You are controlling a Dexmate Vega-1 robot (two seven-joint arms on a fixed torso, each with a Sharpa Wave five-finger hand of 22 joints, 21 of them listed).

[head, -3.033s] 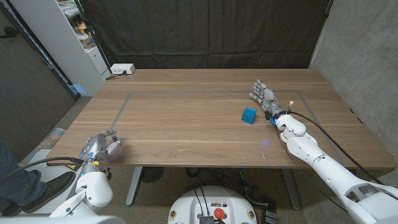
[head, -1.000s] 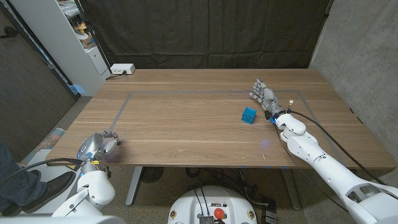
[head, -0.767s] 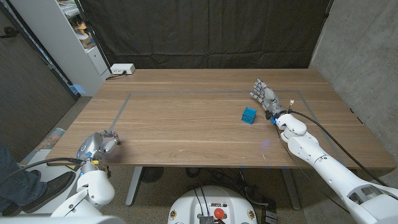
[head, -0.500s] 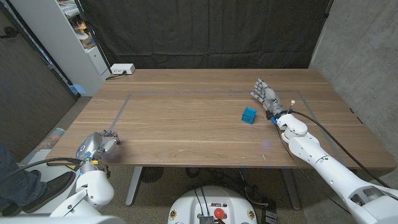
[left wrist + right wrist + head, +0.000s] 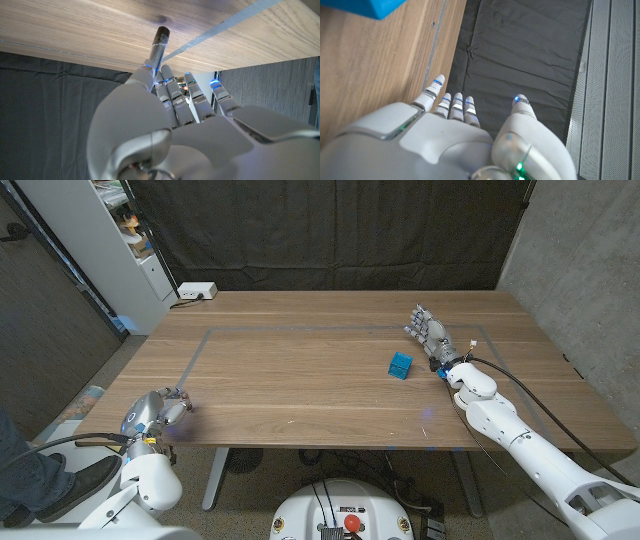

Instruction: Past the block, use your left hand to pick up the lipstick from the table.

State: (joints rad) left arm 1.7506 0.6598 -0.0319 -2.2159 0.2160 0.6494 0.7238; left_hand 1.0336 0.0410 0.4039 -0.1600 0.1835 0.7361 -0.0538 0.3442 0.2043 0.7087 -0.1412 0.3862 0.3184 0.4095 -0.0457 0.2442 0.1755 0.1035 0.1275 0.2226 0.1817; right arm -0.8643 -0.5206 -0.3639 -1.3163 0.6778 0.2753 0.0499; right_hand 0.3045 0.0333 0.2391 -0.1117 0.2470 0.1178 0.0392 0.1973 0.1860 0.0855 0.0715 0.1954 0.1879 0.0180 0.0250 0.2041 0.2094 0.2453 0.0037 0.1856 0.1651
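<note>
My left hand (image 5: 160,411) is at the table's front left corner, fingers curled in. In the left wrist view it (image 5: 165,125) pinches a slim lipstick (image 5: 159,44), a silver tube with a dark end that points at the wood just above its shadow. I cannot tell if the tip touches the table. The blue block (image 5: 400,364) stands right of centre, far from that hand, and its corner (image 5: 365,7) shows in the right wrist view. My right hand (image 5: 428,335) stays just behind and right of the block, fingers spread, holding nothing.
A grey tape line (image 5: 300,329) frames a rectangle on the wooden table (image 5: 300,395). A white power strip (image 5: 195,291) lies at the back left corner, beside a white shelf unit (image 5: 120,240). A person's leg and shoe (image 5: 40,475) show by the front left.
Over three seconds my left hand's fingers have curled in and the hand has drawn slightly toward the table's left edge. The block has stayed put and my right hand has barely moved.
</note>
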